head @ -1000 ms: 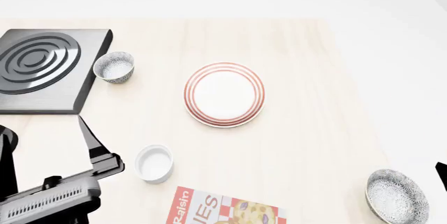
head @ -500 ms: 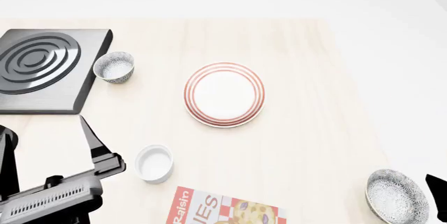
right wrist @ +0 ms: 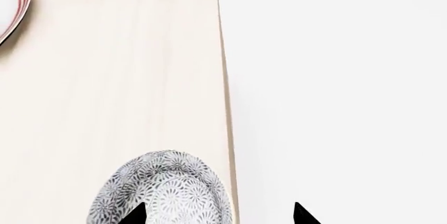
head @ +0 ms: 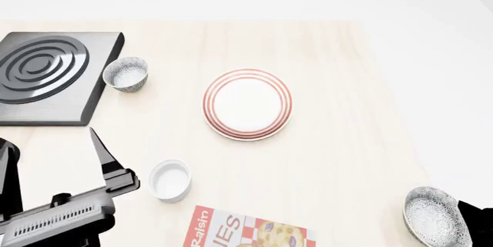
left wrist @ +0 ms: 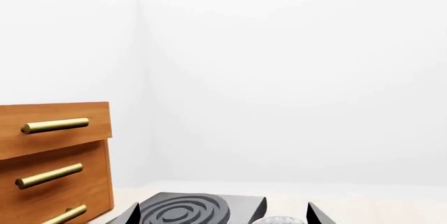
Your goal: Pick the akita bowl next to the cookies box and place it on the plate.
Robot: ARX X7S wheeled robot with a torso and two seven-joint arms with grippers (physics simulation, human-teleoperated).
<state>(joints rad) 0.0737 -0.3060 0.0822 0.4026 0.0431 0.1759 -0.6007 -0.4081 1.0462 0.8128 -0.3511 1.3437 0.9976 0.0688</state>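
Note:
The akita bowl (head: 436,217) with its grey-and-white pattern sits at the table's near right edge, to the right of the cookies box (head: 248,229). In the right wrist view the bowl (right wrist: 165,186) lies partly between the spread tips of my open right gripper (right wrist: 218,214), with one tip over its inside. The red-ringed plate (head: 247,104) lies empty at the table's middle. My left gripper (left wrist: 223,217) is open and empty, pointing at the stove; its finger (head: 100,156) shows at the near left.
A black stove (head: 46,74) stands at the far left with a look-alike patterned bowl (head: 126,74) beside it. A plain white ramekin (head: 170,180) sits near the cookies box. A wooden drawer unit (left wrist: 52,161) stands to the left of the stove. The table edge (right wrist: 225,98) runs right beside the akita bowl.
My right gripper has come into the head view from the lower right corner, closing on the akita bowl. The left arm has barely shifted.

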